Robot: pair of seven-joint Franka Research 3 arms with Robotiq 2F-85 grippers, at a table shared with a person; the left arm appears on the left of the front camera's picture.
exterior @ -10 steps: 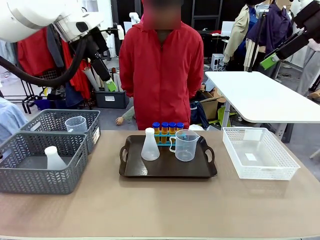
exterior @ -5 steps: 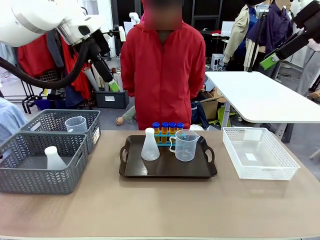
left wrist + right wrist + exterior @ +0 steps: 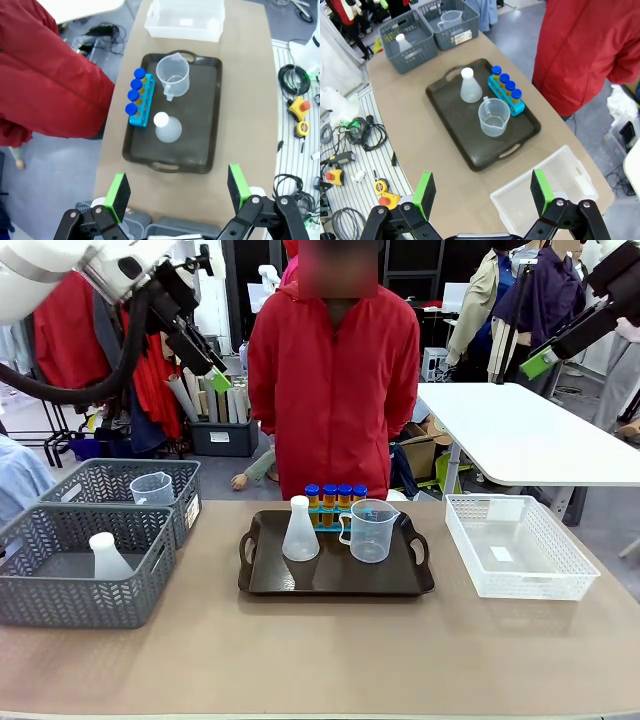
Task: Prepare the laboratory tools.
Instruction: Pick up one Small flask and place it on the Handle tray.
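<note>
Tray (image 3: pixel 200 130) sits far below left gripper (image 3: pixel 177 192), jaws apart, empty. Right gripper (image 3: pixel 482 195) likewise spread. Descend squarely over beaker (image 3: pixel 173 75), avoiding flask (image 3: pixel 167 129).

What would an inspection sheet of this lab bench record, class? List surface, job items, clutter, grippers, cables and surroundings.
Surface: brown table, dry.
Job items: tray carries a flask, a beaker and four blue-capped tubes in a blue rack.
Clutter: two grey baskets hold another flask and another beaker; white basket empty.
Grippers: left gripper and right gripper open, raised, holding nothing.
Cables: coils beside the table edge.
Surroundings: person in red jacket at far side.
</note>
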